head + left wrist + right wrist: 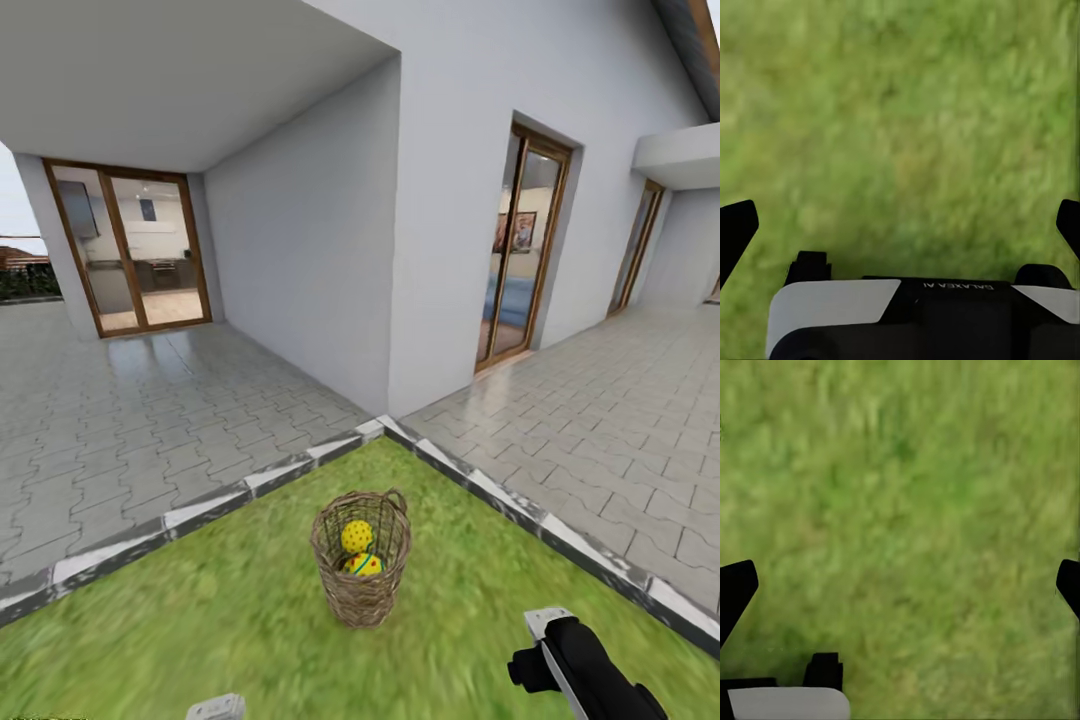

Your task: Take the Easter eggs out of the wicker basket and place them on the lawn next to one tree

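Observation:
The wicker basket (361, 601) stands upright on the lawn (180, 630), near the lawn's corner and a short way ahead of me. Inside it I see two Easter eggs: a yellow one with red dots (356, 536) on top and one with blue zigzags (365, 566) below it. A third egg is hidden if it is there. My right arm (575, 660) hangs low to the right of the basket, and my left arm (216, 708) is just visible to the basket's left. The left gripper (900, 217) and right gripper (900, 581) are both open over bare grass. No tree is in view.
A grey-white kerb (250, 478) borders the lawn, with grey paving (130, 420) beyond it on both sides. The white house corner (390, 300) stands behind the basket, with glass doors (130, 250) to the left and a second glass door (525, 255) to the right.

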Tool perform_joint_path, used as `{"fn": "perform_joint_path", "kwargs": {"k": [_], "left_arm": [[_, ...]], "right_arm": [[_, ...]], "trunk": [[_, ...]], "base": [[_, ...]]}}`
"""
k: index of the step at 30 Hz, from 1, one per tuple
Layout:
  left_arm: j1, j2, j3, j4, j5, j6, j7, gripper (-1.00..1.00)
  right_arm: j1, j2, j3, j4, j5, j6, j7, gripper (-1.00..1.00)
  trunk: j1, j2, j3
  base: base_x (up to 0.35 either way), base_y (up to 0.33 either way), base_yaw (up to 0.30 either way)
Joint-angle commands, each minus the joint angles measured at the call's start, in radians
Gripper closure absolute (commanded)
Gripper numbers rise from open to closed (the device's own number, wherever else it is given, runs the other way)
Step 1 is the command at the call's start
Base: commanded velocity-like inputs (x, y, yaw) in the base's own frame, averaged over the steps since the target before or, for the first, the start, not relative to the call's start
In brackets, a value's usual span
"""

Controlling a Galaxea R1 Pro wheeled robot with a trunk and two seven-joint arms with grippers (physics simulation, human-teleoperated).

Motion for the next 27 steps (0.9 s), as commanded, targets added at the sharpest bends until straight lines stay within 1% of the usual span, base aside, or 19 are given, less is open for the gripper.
{"fn": "perform_joint_path", "kwargs": {"k": [1, 16, 18, 20, 23, 27], "left_arm": [[-0.001, -0.001, 0.001, -0.001, 0.001, 0.005, -0.002, -1.0], [-0.001, -0.001, 0.001, -0.003, 0.001, -0.003, -0.002, -1.0], [-0.001, -0.001, 0.001, -0.004, 0.002, -0.027, -0.001, -1.0], [-0.001, -0.001, 0.002, -0.011, 0.002, -0.082, 0.0, -1.0], [-0.001, -0.001, 0.003, -0.05, 0.003, -0.156, 0.001, -1.0], [-0.001, -0.001, 0.003, -0.111, 0.003, -0.183, 0.003, -1.0]], "right_arm": [[0.0, -0.001, 0.003, 0.0, 0.007, 0.004, 0.006, -1.0], [0.0, 0.004, 0.007, 0.009, 0.008, 0.004, 0.004, -1.0], [0.0, 0.004, 0.007, 0.009, 0.008, 0.004, 0.005, -1.0], [0.0, 0.003, 0.006, 0.009, 0.007, 0.004, 0.006, -1.0], [0.0, 0.003, 0.007, 0.006, 0.007, 0.005, 0.008, -1.0], [0.0, 0.0, 0.006, 0.002, 0.007, 0.007, 0.009, -1.0]], "trunk": [[0.0, -0.001, -0.001], [0.0, -0.001, -0.001], [0.0, -0.001, -0.001], [0.0, -0.001, -0.001], [0.0, -0.001, -0.001], [0.0, -0.001, -0.001]], "base": [[0.254, -0.233, 0.259], [0.254, -0.233, 0.266], [0.254, -0.233, 0.26], [0.254, -0.233, 0.143], [0.254, -0.233, 0.049], [0.136, -0.125, 0.012]]}}
